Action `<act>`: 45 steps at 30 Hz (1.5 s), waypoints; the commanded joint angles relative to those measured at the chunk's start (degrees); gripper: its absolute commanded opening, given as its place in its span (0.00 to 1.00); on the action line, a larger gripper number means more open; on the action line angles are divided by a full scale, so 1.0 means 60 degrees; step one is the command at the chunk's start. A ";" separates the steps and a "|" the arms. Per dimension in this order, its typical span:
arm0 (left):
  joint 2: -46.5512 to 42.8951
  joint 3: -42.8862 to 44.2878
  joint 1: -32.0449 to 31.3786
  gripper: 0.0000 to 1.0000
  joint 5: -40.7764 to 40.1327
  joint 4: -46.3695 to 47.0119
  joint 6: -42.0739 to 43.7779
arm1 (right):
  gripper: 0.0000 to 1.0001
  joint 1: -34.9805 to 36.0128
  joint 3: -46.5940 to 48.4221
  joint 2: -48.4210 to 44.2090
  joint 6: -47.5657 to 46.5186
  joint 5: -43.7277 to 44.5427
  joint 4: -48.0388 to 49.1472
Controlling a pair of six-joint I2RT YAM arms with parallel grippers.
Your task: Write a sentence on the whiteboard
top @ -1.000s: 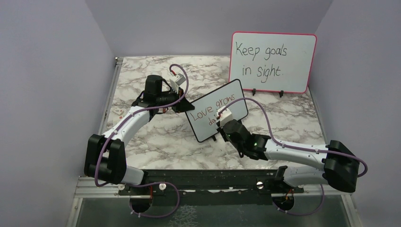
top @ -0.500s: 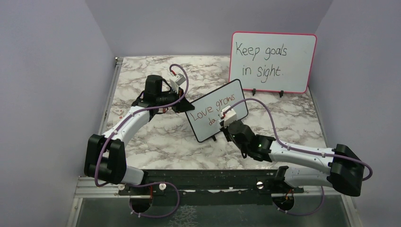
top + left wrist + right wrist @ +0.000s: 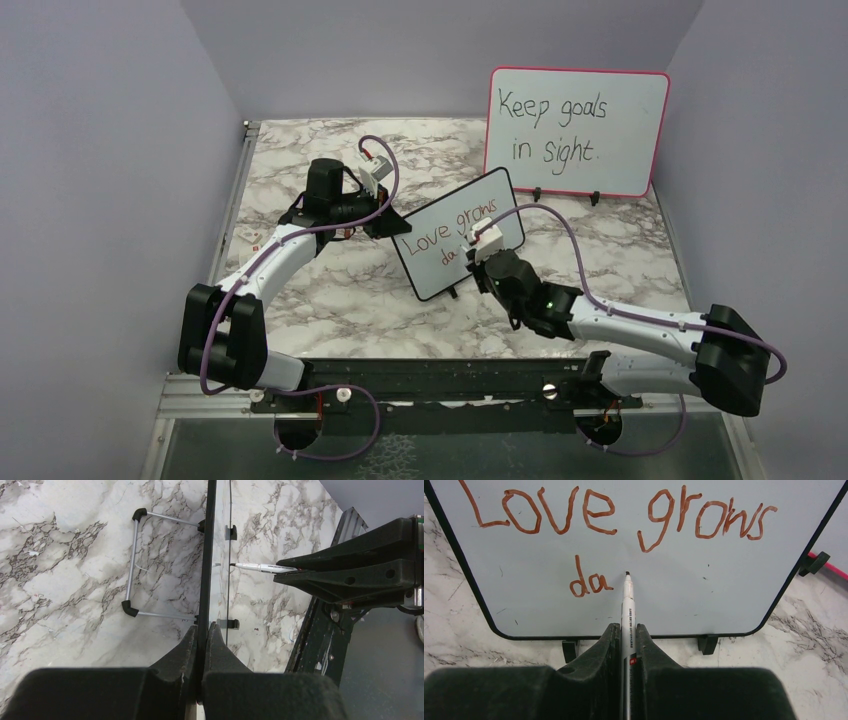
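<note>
Marbled worktop [image 3: 330, 300], lilac walls on three sides. Pink-framed board [image 3: 577, 130] stands well beyond both sets of jaws at the far right and reads "Keep goals in sight" in black. Left arm [image 3: 265, 260] reaches in from the left, right arm [image 3: 620, 325] from the right.

Whiteboard [image 3: 704, 585] stands upright and angled mid-worktop, between the two sets of jaws.

Left jaws: clenched on the whiteboard's side edge, with the black frame running straight out from between them. Wire stand [image 3: 132, 562] sits on the side of the board away from the marker.

Right jaws: clenched on a white marker [image 3: 627, 615], whose barrel projects straight ahead from between them.

Sentence [image 3: 614, 515], reddish-brown, lies directly ahead of the right jaws: "Love grows" on the top line, "da" below. Marker tip hovers just short of the board face just right of the "a", beneath the gap between the two upper words.

Two small black feet [image 3: 707, 644] sit under the lower frame, one on either side of the right jaws.
</note>
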 commanded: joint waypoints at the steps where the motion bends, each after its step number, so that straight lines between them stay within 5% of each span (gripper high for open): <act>1: 0.0470 -0.0211 0.0171 0.00 -0.2082 -0.1150 0.1119 | 0.00 -0.0114 0.0009 0.0168 -0.0088 -0.0250 0.0576; 31: 0.0489 -0.0205 0.0164 0.00 -0.2068 -0.1150 0.1120 | 0.01 -0.0313 0.0252 0.0705 0.0169 -0.0427 0.0363; 45: 0.0494 -0.0211 0.0171 0.00 -0.2100 -0.1165 0.1119 | 0.00 -0.0337 -0.0266 -0.0324 -0.0001 -0.1116 0.0236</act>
